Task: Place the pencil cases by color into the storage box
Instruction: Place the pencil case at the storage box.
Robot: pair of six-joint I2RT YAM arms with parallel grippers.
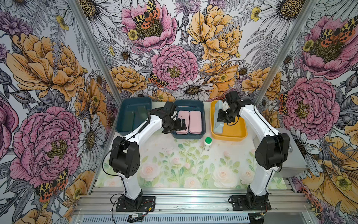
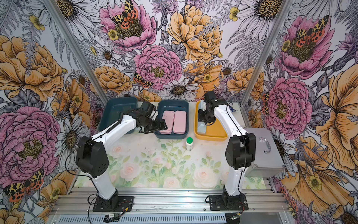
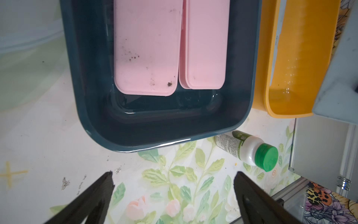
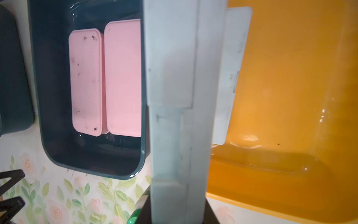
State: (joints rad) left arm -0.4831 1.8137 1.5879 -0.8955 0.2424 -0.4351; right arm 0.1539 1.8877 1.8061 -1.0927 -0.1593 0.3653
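Apparently illegible label (image 3: 229,144) on bottle (image 3: 249,150), left pincer (image 3: 174,175) spread wide, empty, right pincer (image 4: 177,215) gripping light blue pencil case (image 4: 174,77)

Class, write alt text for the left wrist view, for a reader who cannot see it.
Two pink cases lie side by side in a dark bin. The open left gripper is over the floral mat, with a green-capped bottle and a yellow bin nearby.

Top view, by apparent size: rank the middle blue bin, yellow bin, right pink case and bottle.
1. The middle blue bin and the yellow bin: they look about alike, so I leave them unranked.
2. The right pink case.
3. The bottle, clearly the smallest.
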